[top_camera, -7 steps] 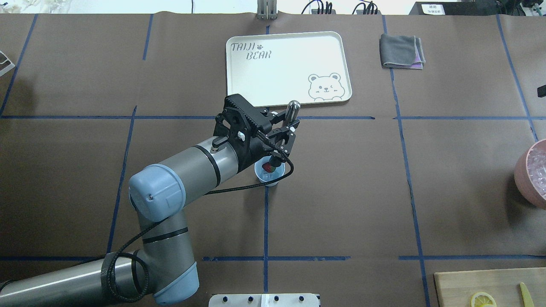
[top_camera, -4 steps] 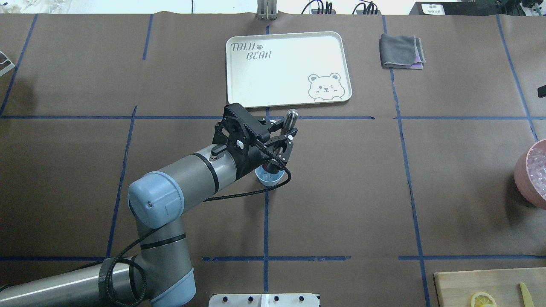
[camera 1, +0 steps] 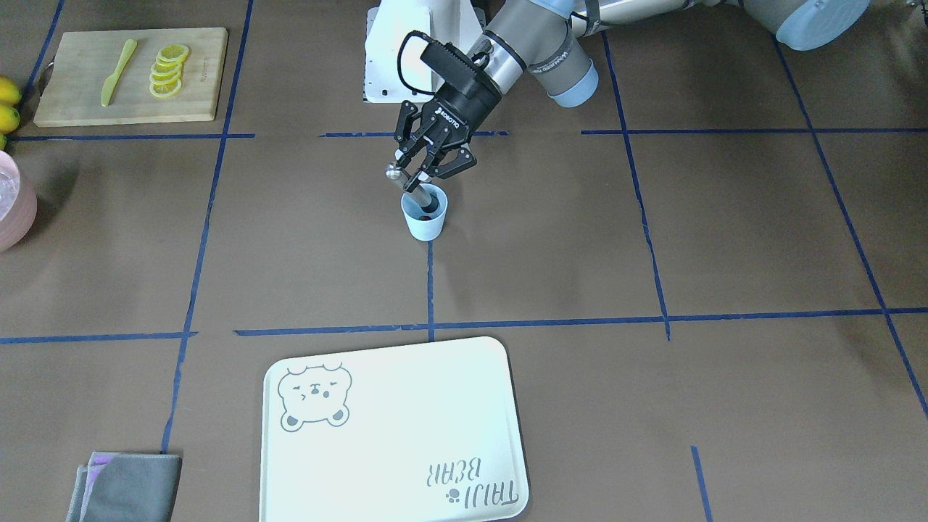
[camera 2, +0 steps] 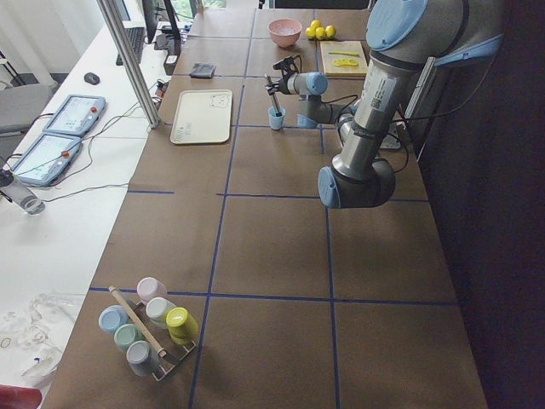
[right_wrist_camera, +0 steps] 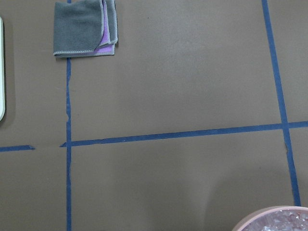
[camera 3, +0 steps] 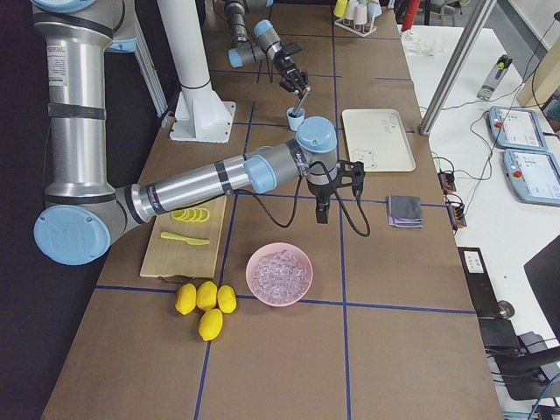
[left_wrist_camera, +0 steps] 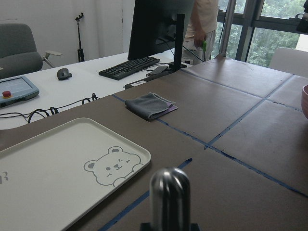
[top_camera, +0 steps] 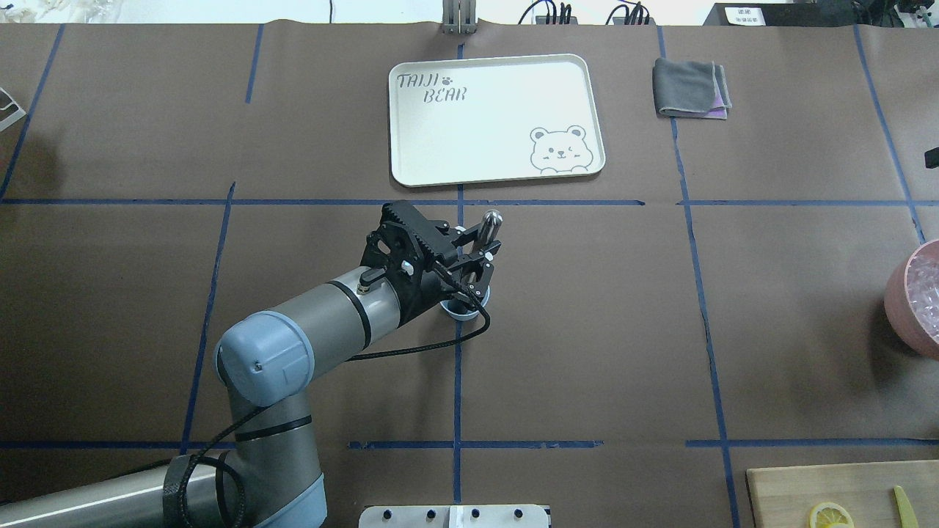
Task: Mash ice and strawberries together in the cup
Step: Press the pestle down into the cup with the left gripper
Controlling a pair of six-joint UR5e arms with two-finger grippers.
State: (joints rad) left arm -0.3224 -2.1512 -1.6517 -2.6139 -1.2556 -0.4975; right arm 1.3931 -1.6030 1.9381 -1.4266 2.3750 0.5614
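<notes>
Front-facing view gave what the overhead didn't: the left end effector [camera 1: 417, 176] was clamped tight around a metal muddler [camera 1: 419, 196], whose lower end was down in the cup [camera 1: 425, 225] with a dark red bit, probably the strawberries [camera 1: 423, 214]. From overhead the arm covered most of the cup. Whether ice sat in there was impossible to tell. The right end effector [camera 3: 321, 210] hung over the surface [camera 3: 394, 262] near the pink bowl [camera 3: 252, 267], wide open.

We've got one high cam looking forward and down, and another facing it from across, both catching the tray [top_camera: 499, 110] and cup [camera 1: 424, 226]. Two side cams sit far back at either end (wide shots), and the wrist cams ride close.
</notes>
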